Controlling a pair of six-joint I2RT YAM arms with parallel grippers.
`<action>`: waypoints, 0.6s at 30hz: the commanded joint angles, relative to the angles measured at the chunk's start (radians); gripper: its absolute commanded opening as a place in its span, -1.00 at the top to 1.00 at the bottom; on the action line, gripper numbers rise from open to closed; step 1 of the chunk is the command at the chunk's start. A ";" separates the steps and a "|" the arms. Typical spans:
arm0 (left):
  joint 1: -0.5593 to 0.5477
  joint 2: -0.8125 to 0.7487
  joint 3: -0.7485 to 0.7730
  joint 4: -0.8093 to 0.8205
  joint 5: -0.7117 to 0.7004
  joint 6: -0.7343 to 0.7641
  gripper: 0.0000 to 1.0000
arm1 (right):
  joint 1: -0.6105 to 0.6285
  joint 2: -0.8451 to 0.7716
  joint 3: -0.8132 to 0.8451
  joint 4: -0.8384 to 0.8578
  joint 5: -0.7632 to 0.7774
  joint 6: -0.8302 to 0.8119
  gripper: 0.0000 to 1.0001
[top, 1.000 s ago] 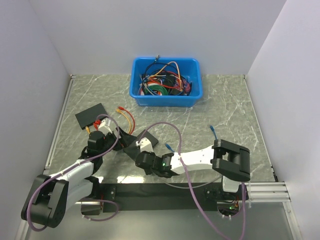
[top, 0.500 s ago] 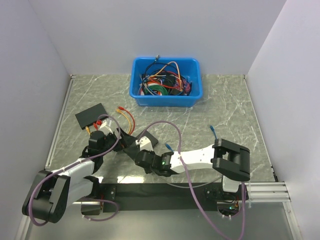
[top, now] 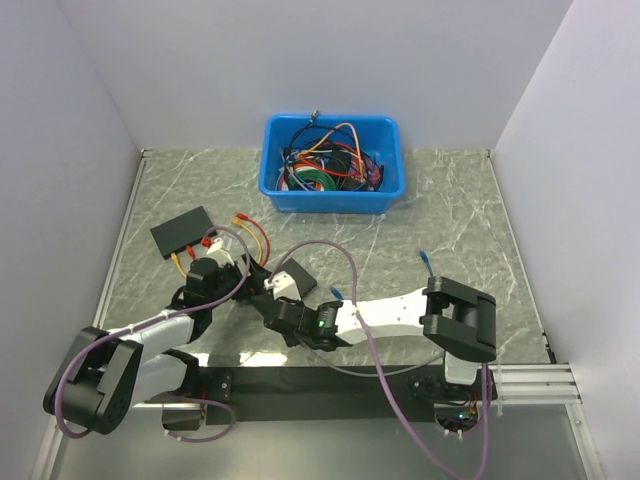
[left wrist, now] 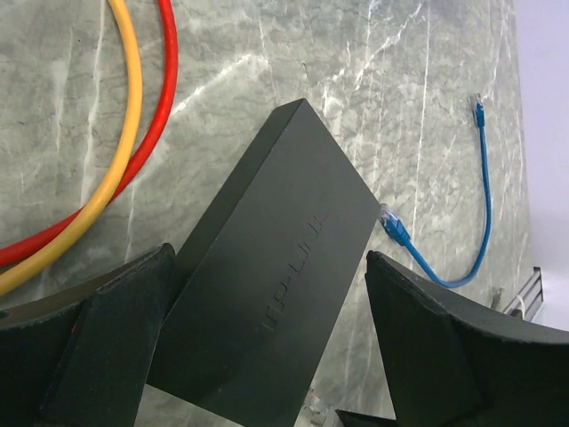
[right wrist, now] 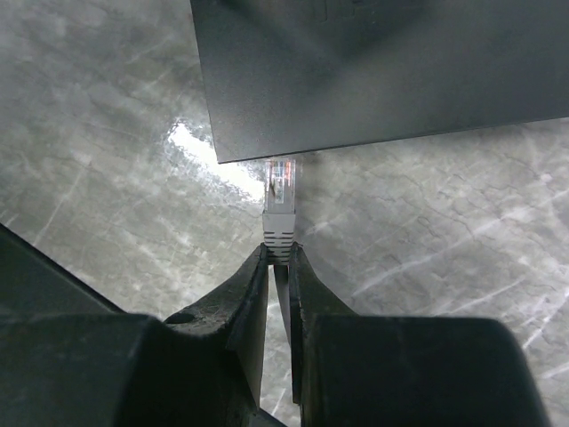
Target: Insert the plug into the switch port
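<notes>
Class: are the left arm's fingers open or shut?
Open: the left fingers stand wide apart, straddling the black switch, one clear of it.

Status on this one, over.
Left claw open astride the switch. Right claw shut on grey-booted plug, tip at switch edge, not seated. Blue cable's plug loose beside switch. Nothing between held plug and switch.

Faint "TP-LINK" on black switch (left wrist: pixel 267 294)
</notes>
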 commanded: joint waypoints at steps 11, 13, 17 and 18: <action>-0.031 0.023 0.043 -0.001 0.003 0.014 -0.87 | -0.008 0.017 0.020 0.023 0.058 0.024 1.00; -0.031 0.024 0.046 -0.001 0.003 0.016 -0.87 | -0.009 0.013 0.020 0.015 0.067 0.027 1.00; -0.031 0.021 0.045 -0.002 0.003 0.016 -0.87 | -0.023 0.014 0.020 0.000 0.084 0.035 1.00; -0.031 0.020 0.043 -0.001 0.005 0.016 -0.87 | -0.026 0.013 0.017 0.004 0.075 0.035 1.00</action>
